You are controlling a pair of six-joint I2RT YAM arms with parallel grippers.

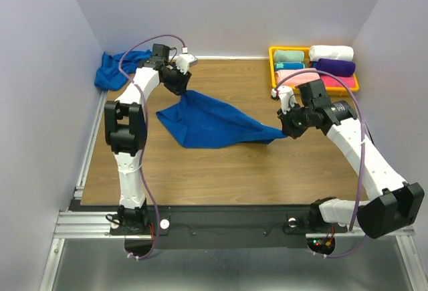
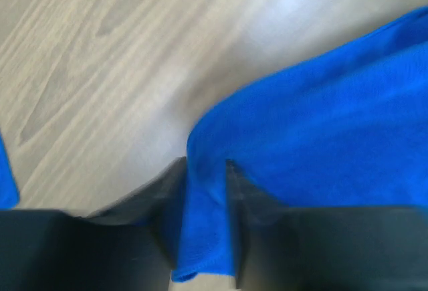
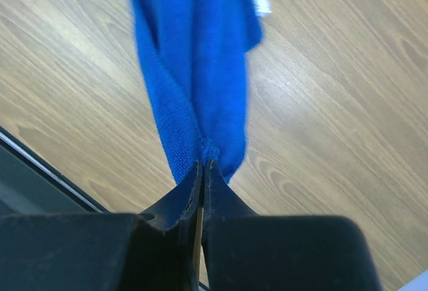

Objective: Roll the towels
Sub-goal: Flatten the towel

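The right claw is pinched tight on one corner of the blue towel. The left claw has the other end between its jaws, which stand a little apart, so I cannot tell if it is squeezing. The towel looks soft, light and floppy and sags onto the middle of the desk, so corners and edges seem best to grab. The other blue towel lies crumpled at the upper left, and the yellow tray at the upper right holds rolled towels.
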